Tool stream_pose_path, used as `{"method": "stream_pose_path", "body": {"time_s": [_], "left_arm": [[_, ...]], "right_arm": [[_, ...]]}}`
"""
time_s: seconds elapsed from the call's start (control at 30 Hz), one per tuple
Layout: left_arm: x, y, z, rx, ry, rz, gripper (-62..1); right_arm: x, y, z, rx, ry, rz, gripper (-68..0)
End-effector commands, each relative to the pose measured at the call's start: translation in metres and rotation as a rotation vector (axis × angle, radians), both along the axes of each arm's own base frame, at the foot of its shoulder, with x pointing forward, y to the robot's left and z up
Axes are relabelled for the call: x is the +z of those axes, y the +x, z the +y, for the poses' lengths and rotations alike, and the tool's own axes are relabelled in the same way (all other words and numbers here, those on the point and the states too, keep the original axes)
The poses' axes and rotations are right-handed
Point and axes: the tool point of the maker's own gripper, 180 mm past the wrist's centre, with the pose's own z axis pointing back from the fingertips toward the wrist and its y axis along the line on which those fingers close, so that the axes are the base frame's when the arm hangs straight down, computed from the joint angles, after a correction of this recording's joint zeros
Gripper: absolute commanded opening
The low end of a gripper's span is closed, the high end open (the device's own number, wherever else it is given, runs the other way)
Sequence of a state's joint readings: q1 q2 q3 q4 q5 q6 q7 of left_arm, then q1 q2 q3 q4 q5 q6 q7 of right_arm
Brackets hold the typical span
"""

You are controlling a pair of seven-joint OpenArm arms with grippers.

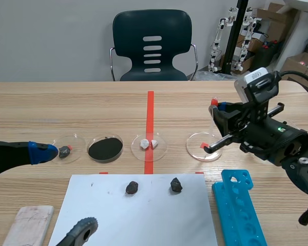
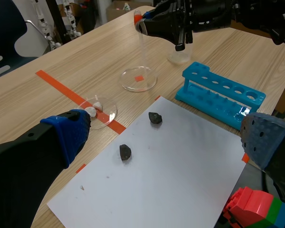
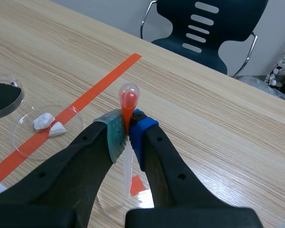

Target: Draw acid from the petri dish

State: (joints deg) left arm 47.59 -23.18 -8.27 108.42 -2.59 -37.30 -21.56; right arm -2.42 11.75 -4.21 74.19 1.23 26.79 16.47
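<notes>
- Petri dish (image 1: 196, 141): a shallow, round, clear dish is set on the wooden table (image 1: 66, 107), to the right of the red tape line, with a red square mark seen through its floor.
- A pipette (image 3: 128, 97) of clear plastic, with a rounded bulb tinted red, is held upright over this dish. Whether its thin tip touches the dish floor cannot be told.
- The right gripper (image 3: 127, 130) is pinched on the pipette just under the bulb, one grey-green dotted pad (image 3: 113, 135) and one blue pad (image 3: 141, 129) pressed against it.
- The left gripper (image 2: 166, 142) is kept high at the left of the table with its fingers spread wide and nothing between them.
- A flat white sheet of paper (image 1: 138, 220) is laid near the robot. Two rough dark lumps (image 1: 132, 187) are placed on it, apart from each other.
- A dish of black powder (image 1: 105, 148) and a dish with white lumps (image 1: 149, 145) are lined up left of the petri dish.
- A blue plastic rack (image 1: 241, 210) with round holes is placed beside the paper's right edge.
</notes>
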Motion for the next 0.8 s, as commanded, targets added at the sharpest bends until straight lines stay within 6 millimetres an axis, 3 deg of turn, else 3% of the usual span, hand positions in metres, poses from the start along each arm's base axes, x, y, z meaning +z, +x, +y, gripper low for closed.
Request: {"method": "stream_pose_path", "body": {"time_s": [0.0, 0.2, 0.77], "left_arm": [[0.008, 0.002, -0.001, 0.006, -0.025, -0.022, 1.4], [0.008, 0.002, -0.001, 0.006, -0.025, -0.022, 1.4], [0.008, 0.003, -0.001, 0.009, -0.023, -0.023, 1.4]], "right_arm": [[0.012, 0.008, -0.002, -0.006, 0.015, -0.046, -67.4], [0.000, 0.005, -0.004, -0.004, 0.011, -0.032, -67.4], [0.003, 0.005, -0.003, -0.002, 0.017, -0.043, -67.3]]}}
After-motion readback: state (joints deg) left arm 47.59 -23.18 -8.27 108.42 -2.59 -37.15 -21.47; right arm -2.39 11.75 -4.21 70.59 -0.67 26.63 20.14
